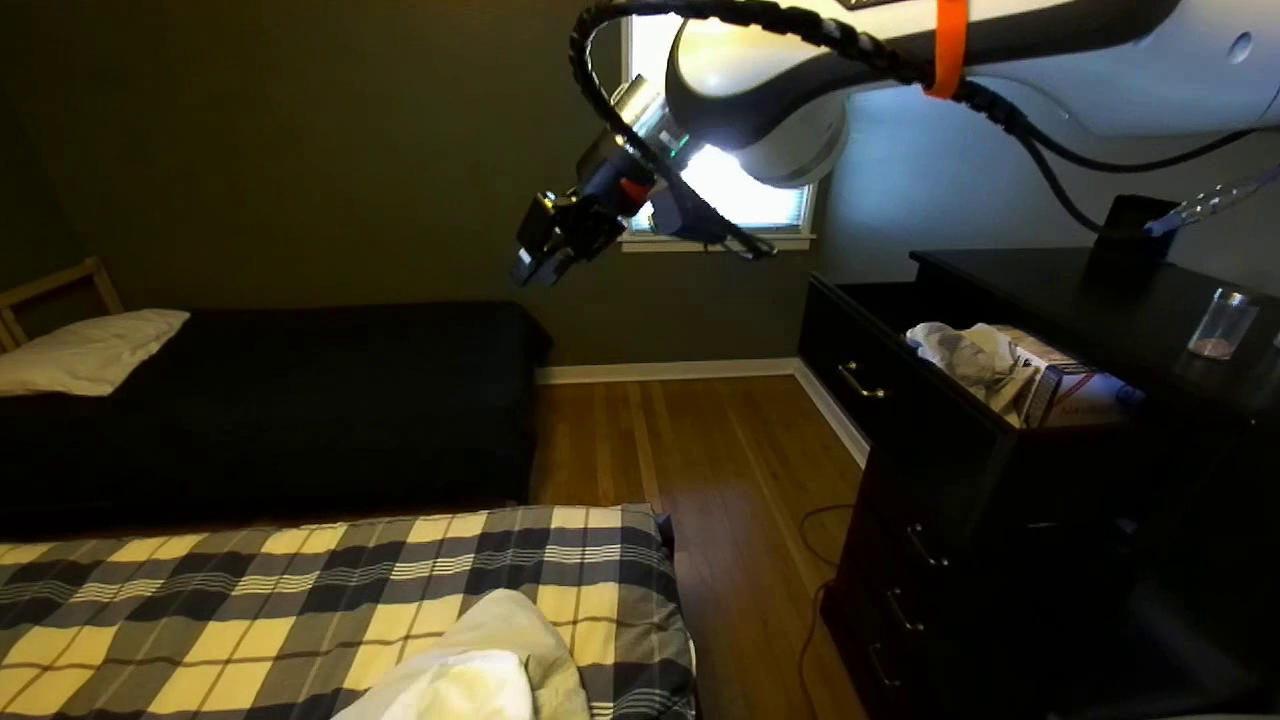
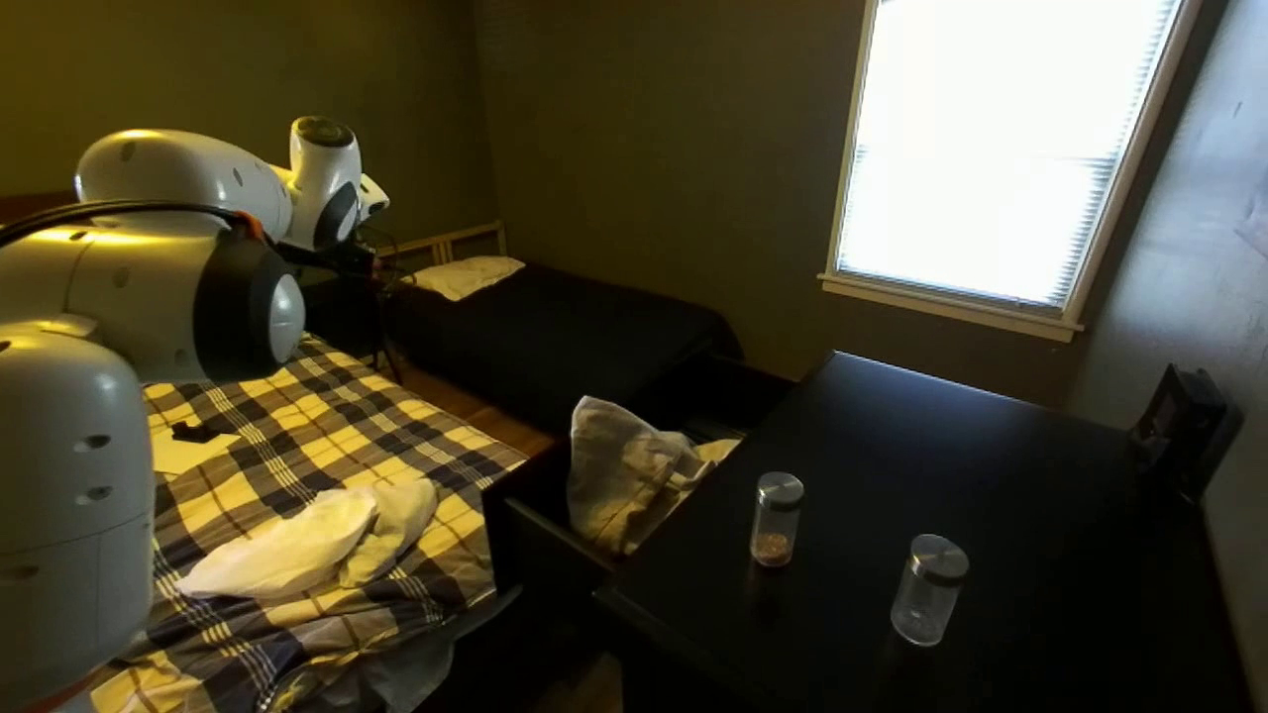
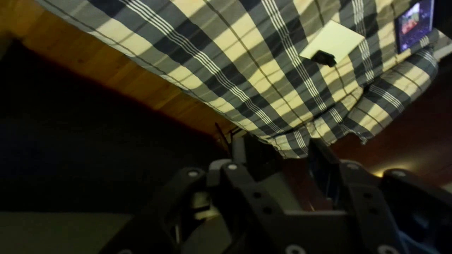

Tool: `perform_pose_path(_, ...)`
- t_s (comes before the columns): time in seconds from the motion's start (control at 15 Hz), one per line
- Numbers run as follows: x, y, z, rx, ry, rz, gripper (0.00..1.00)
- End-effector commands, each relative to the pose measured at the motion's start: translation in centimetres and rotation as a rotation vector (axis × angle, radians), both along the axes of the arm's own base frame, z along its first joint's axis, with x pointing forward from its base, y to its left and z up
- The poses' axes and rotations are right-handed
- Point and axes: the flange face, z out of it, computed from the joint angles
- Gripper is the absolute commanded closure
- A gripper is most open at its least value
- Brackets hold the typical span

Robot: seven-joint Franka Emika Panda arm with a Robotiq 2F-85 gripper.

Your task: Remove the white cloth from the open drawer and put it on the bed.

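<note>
Empty gripper point(image 3: 279, 151), jaws parted: grasping the white cloth point(image 1: 965, 355) in the drawer point(image 1: 930, 430) could drag out the box point(image 1: 1085, 400), since it lies just beside

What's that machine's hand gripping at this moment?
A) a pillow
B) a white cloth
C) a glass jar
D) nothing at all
D: in the wrist view, the hand has its fingers standing apart, with nothing held between them.
</note>
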Motion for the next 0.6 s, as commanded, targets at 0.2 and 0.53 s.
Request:
perform_pose_path(0.2, -2.9, -8.3, 12.1, -0.347, -0.072, -0.085, 0.0)
perform_pose_path(0.53, -3.5, -18.7, 18.7, -0.488, -0.096, -0.31, 0.0)
